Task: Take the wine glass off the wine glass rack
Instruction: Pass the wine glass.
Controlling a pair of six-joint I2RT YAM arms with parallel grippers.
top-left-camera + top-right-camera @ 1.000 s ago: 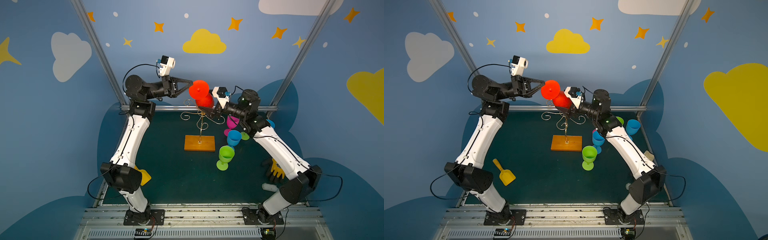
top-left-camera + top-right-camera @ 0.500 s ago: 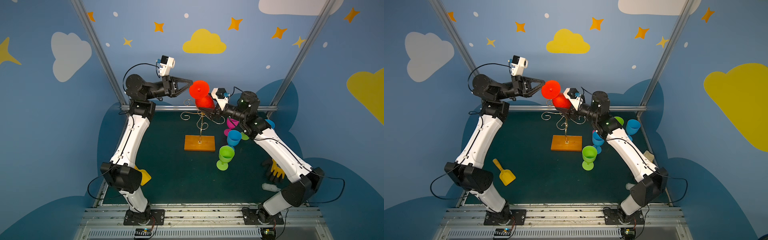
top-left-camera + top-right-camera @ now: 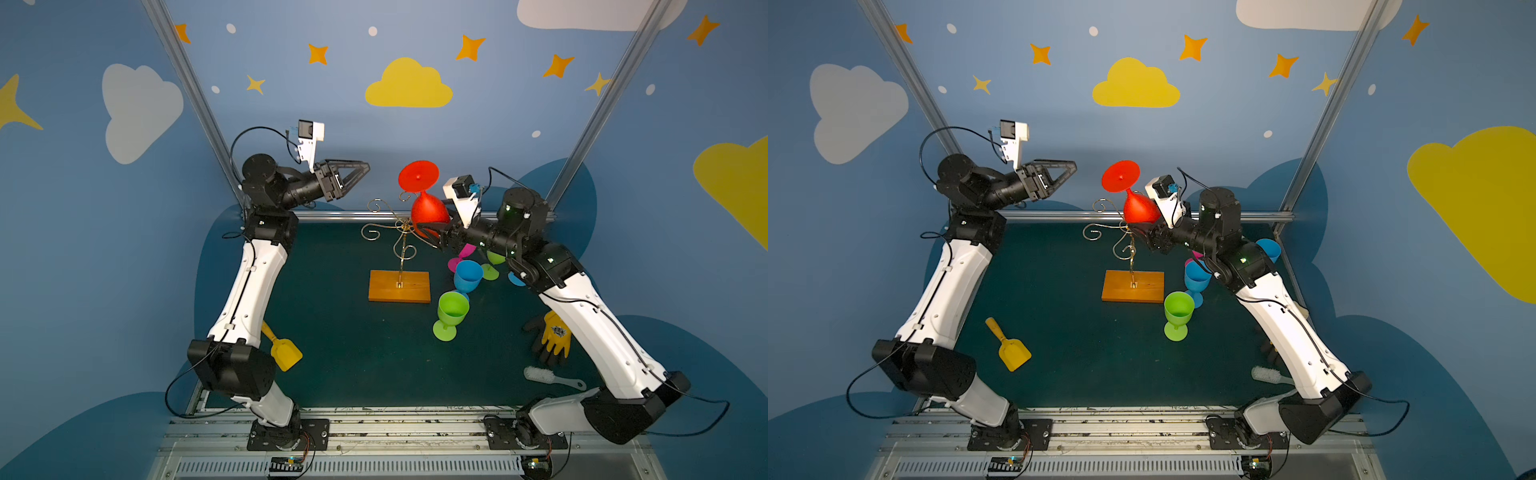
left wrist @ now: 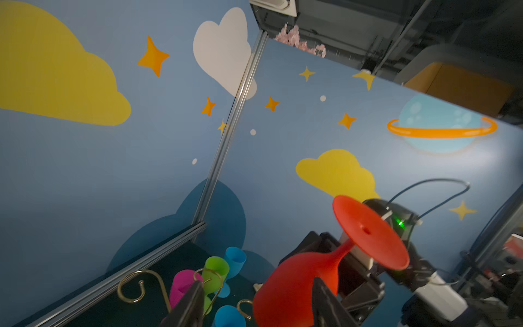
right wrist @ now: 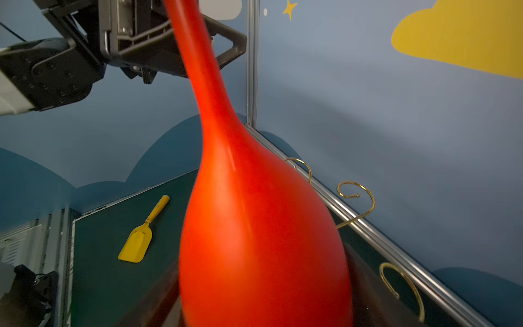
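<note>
Wine glass (image 3: 429,212) in right gripper (image 3: 426,233) | foot edge (image 3: 418,176) apart from left gripper (image 3: 365,168)

Both arms are reared up off their bases and bent in toward the middle, with the forearms held roughly level up high. The left gripper (image 3: 362,169) is pointed across at the right one, jaws parted and hanging free in the air. The right gripper (image 3: 422,233) is aimed back, its jaws spread wide and clamped round the wine glass (image 3: 428,208).
</note>
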